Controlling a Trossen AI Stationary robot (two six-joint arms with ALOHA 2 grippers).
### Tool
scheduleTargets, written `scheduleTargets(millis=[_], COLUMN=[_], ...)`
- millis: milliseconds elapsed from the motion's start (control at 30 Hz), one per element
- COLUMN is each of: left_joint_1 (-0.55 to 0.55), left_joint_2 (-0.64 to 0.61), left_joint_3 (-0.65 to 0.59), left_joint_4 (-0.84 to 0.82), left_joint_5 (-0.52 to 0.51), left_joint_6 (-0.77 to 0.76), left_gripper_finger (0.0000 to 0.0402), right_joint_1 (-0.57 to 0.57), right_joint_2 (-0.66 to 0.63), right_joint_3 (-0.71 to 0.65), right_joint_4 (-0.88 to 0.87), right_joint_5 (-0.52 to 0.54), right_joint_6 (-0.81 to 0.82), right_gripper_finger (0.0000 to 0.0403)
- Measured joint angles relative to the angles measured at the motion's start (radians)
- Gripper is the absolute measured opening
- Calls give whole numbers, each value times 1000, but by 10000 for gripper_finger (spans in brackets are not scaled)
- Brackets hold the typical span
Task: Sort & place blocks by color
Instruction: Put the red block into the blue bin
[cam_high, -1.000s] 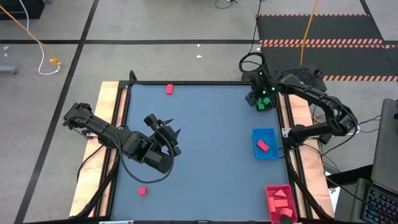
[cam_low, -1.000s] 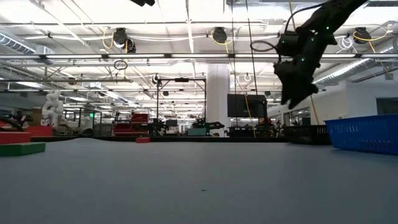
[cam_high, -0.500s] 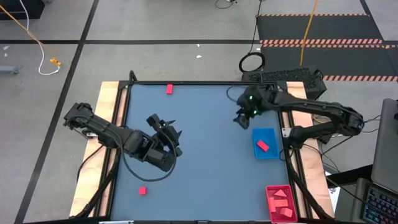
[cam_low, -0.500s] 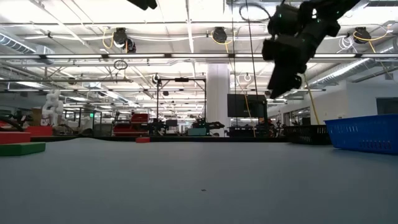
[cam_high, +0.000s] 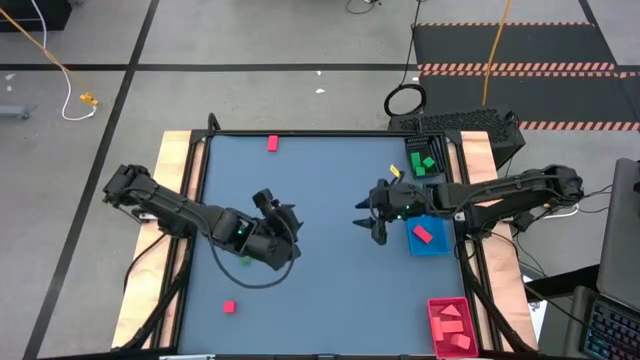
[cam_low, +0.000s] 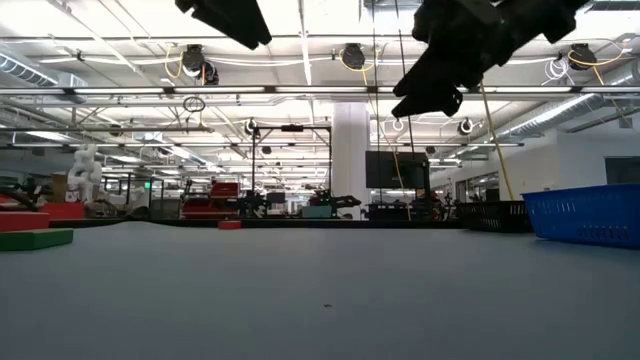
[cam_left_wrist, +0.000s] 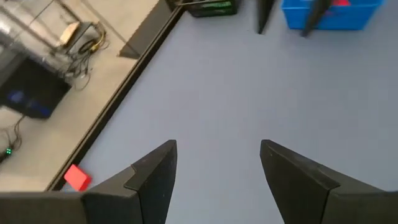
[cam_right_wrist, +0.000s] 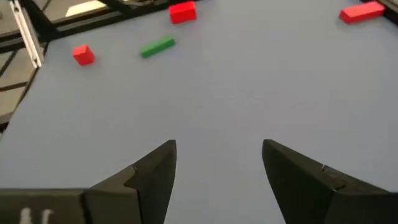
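Observation:
My left gripper (cam_high: 288, 222) (cam_left_wrist: 217, 155) hovers open over the table's middle, and my right gripper (cam_high: 368, 222) (cam_right_wrist: 217, 155) hovers open facing it, just left of the blue tray (cam_high: 432, 215). Neither touches anything. Loose on the table lie a red block (cam_high: 272, 143) by the far edge, a red cube (cam_high: 229, 307) (cam_right_wrist: 83, 55) near the near-left corner, and a green bar (cam_right_wrist: 157, 47) partly under my left arm. Green blocks (cam_high: 424, 160) sit in the black tray, a red block (cam_high: 423, 235) lies in the blue tray, and red blocks (cam_high: 450, 322) fill the red tray.
The black tray (cam_high: 415, 145) sits at the far-right corner, the blue tray at mid-right, the red tray (cam_high: 434, 340) at the near-right corner. A raised black frame (cam_high: 300, 133) borders the table. Open tabletop lies between and in front of the two grippers.
My right gripper has left the black tray at the far-right corner and swung toward the table's left and near side, ending beside the blue tray. My left gripper has shifted a little toward the right.

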Motion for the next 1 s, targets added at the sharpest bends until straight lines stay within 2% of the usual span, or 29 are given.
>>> scheduleTargets(millis=[267, 500, 567, 667, 733, 900, 1000], left_joint_1=[36, 73, 78, 86, 87, 87, 88], left_joint_2=[0, 0, 0, 2, 2, 2, 0], left_joint_3=[-1, -2, -12, -56, -94, -233, -325], left_joint_4=[-73, -462, -549, -599, -619, -615, -614], left_joint_5=[40, 110, 165, 269, 322, 486, 578], left_joint_6=[-274, -753, -877, -980, -1025, -1100, -1135], left_gripper_finger=[234, 234, 234, 234, 234, 234, 234], right_joint_1=[1, -6, -6, -6, -5, -4, 14], right_joint_2=[0, 0, -1, -11, -29, -115, -177], right_joint_3=[-82, -89, -89, -89, -89, -89, -88], right_joint_4=[11, 14, 13, 12, 8, 4, 4], right_joint_5=[19, 15, 14, 13, 1, -116, -140], right_joint_6=[-29, -87, -93, -90, -77, 1, 27], right_gripper_finger=[231, 231, 231, 231, 231, 231, 231])
